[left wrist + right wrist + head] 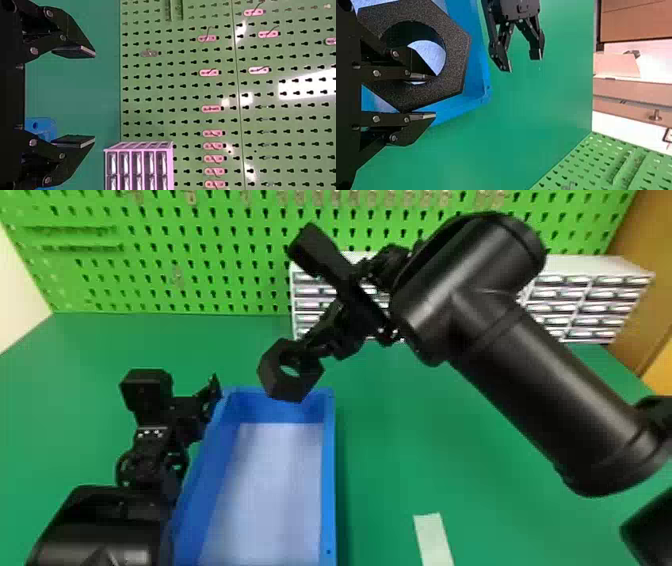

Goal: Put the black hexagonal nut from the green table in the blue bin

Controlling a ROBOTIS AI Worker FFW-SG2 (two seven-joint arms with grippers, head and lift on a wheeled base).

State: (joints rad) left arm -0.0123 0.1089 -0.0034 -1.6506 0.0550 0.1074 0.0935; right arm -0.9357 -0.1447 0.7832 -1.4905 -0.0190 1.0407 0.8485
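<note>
In the head view my right gripper (316, 349) is shut on the black hexagonal nut (300, 387), which hangs tilted over the far end of the blue bin (330, 470). By the right wrist view, one finger of the right gripper (435, 96) passes through the hole of the nut (457, 59) and the other lies outside its wall. My left gripper (195, 407) is beside the bin's far left corner. With its fingers wide apart and nothing between them, the left gripper (95, 96) stands open in its own wrist view.
The green table (390, 420) surrounds the bin, with a pale strip (434, 540) lying to its right. Behind are a green pegboard (210, 255) and a white drawer cabinet (600, 265). My right forearm crosses above the table's right half.
</note>
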